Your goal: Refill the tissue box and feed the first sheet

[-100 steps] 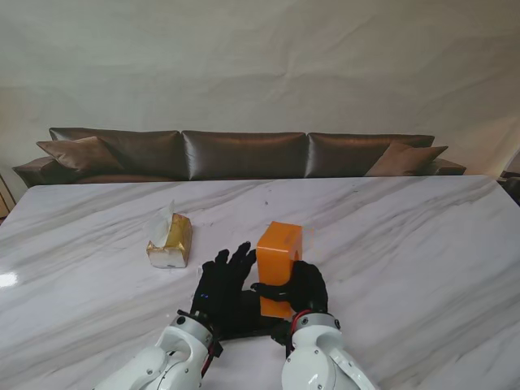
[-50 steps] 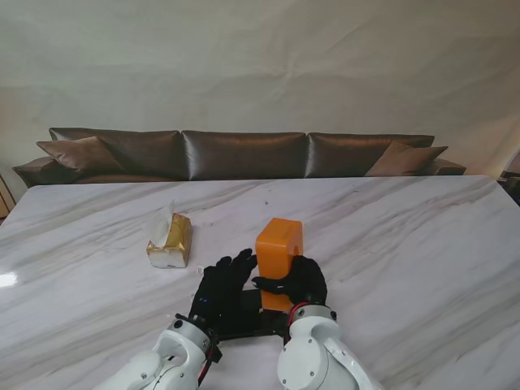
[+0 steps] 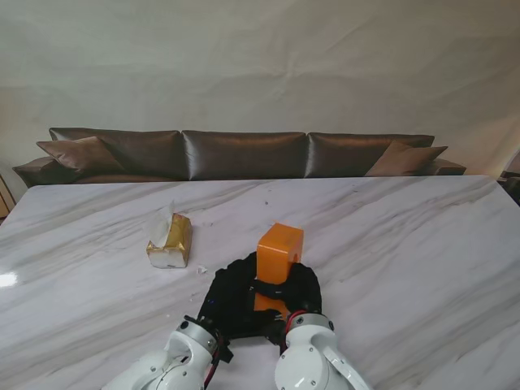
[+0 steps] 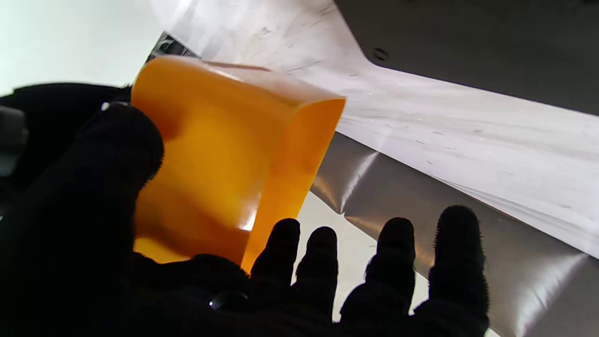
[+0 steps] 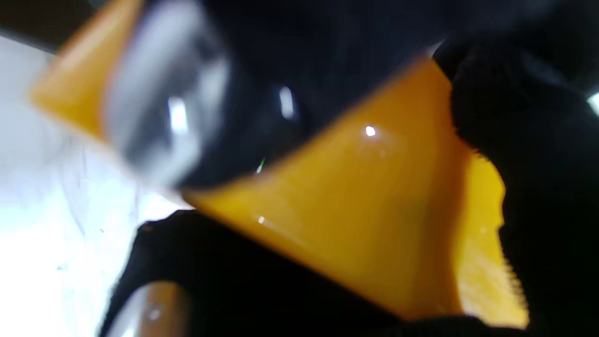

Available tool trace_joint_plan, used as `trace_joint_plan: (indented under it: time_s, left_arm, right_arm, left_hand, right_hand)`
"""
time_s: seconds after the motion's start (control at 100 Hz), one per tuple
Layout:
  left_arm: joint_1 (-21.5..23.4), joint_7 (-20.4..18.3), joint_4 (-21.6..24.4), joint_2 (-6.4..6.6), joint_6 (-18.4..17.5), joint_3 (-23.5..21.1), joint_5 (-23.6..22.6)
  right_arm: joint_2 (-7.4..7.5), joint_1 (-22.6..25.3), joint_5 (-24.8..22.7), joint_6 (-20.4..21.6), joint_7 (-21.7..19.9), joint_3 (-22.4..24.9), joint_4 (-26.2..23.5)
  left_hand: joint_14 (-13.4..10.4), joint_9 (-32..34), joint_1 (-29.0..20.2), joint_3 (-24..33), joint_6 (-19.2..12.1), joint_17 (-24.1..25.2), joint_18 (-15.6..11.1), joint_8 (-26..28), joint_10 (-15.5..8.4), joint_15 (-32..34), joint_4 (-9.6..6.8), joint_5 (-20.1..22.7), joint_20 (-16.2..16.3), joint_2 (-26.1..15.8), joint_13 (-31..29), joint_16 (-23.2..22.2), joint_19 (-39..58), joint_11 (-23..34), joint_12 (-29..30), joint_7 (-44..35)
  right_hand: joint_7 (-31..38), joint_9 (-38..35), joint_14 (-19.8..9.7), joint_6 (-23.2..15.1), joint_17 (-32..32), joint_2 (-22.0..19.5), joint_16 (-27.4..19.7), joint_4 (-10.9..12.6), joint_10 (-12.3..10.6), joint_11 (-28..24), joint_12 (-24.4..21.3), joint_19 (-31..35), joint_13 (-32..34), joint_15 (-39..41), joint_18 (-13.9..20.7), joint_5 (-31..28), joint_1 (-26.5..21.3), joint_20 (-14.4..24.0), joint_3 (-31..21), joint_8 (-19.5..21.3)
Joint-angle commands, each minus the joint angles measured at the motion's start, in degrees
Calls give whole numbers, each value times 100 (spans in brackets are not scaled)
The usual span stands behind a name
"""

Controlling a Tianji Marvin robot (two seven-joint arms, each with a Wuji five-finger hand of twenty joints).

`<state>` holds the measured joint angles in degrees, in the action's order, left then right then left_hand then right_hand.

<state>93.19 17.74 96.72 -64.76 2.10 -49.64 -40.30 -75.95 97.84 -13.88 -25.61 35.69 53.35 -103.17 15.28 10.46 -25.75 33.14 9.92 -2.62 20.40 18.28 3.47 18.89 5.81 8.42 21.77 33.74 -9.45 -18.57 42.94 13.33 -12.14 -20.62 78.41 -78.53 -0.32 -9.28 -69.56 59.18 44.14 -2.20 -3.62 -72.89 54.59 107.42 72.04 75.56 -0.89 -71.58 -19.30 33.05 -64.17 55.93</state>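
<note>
Gripping orange tissue box (image 3: 277, 260) with right hand (image 3: 295, 286), fingers wrapping its near end. Pressing left hand (image 3: 230, 299) against box's left side, thumb on it, four fingers (image 4: 453, 252) spread. Held upright between both hands above marble surface (image 3: 406, 244). Gold tissue pack (image 3: 170, 240) lying well left of left hand.

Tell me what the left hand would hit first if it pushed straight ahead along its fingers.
Probably the orange box: the left hand already lies against its side. Its fingers point past the box edge toward the sofa, with open table ahead; depth is unclear.
</note>
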Motion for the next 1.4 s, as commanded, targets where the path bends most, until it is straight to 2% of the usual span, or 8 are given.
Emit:
trace_joint_plan:
  time_s: [0.0,0.48,0.86,0.93,0.99,1.06,1.24,1.39]
  left_arm:
    - [-50,-4,-178,-131,21,140,-131]
    - [-134,723,-645,-268,-20,269,-217]
    - [-218,1341,-1014,-391,-18,286,-253]
    - [-230,1432,-1061,-396,-40,289,-302]
    - [-226,1527,-1083,-403,-70,285,-340]
    - [-199,1563,-1068,-405,-134,258,-341]
    - [-236,2076,-1292,-500,-382,267,-325]
    - [-393,2906,-1700,-674,-643,370,-333]
  right_arm:
    - [-139,81,228,77,-71,-96,-144]
    - [-154,664,1399,681,-19,-25,-851]
    - [11,1020,1954,1098,-374,140,-1255]
    - [44,1041,1969,1115,-473,162,-1257]
    - [63,1055,2022,1147,-535,179,-1259]
    - [83,1057,2052,1178,-599,191,-1247]
    - [214,1070,1989,1252,-999,250,-1233]
    - [369,1087,1867,1349,-1470,329,-1225]
  left_hand:
    - [-36,165,152,-245,-108,-44,-90,122,-77,59,74,6,154,-239,-169,-135,251,279,-162,-50]
    - [-75,196,-206,-83,-172,-344,-106,556,-289,509,-138,-7,515,-207,-667,-590,952,1554,-871,-710]
    - [-579,629,-1068,1617,-623,-1229,-841,2095,-803,2588,-1627,-163,1345,-551,-1720,-2307,2682,3896,-2518,-2911]
    - [-796,1086,-1331,1764,-924,-1571,-1072,2735,-1001,3144,-1587,-226,1485,-456,-2082,-2721,3136,4117,-3139,-3778]
    - [-886,1761,-1746,2045,-1285,-1954,-1207,3232,-1076,3673,-911,43,1548,182,-2509,-3077,3528,4208,-3837,-4334]
    - [-1002,2474,-2151,2146,-1770,-2412,-1289,3505,-1262,4028,-575,672,1575,555,-3132,-3334,3869,4456,-4085,-4623]
    - [-1482,3825,-1988,2656,-2654,-3481,-1367,4580,-1722,5195,-557,2256,1377,894,-4368,-3263,4859,5616,-4069,-5241]
    - [-1618,4688,-1569,3602,-2796,-4421,-1416,4985,-1829,5842,-1092,3299,983,1428,-5382,-3248,5713,6060,-4084,-5715]
  right_hand:
    - [-232,-427,466,180,107,-649,73,28,252,134,-35,635,311,870,552,-402,-216,-79,-698,-201]
    - [-715,-244,724,-243,318,-1040,-434,-342,149,1059,-157,-196,296,-233,-15,-59,-55,-469,-269,-274]
    - [-1254,540,947,-221,956,-1471,-680,-325,343,1654,-507,-617,-35,-1136,-19,934,-40,-472,109,-832]
    - [-1329,843,991,-182,1209,-1397,-706,-308,399,1900,-735,-772,-274,-1377,-12,1354,-116,-450,85,-1301]
    - [-1384,1129,1053,-84,1508,-1340,-753,-292,472,2137,-966,-925,-562,-1643,-85,1721,-169,-410,75,-1776]
    - [-1575,1451,1125,74,1905,-1394,-830,-250,552,2426,-1211,-1139,-900,-1965,-205,2037,-131,-368,116,-2199]
    - [-2943,2094,1196,495,2903,-2051,-1050,119,633,3171,-1918,-1829,-1771,-2854,-525,2404,208,-156,472,-3045]
    - [-4216,2650,1125,530,3821,-2458,-1334,640,621,3897,-2492,-2707,-2506,-3697,-734,2813,417,-30,948,-2904]
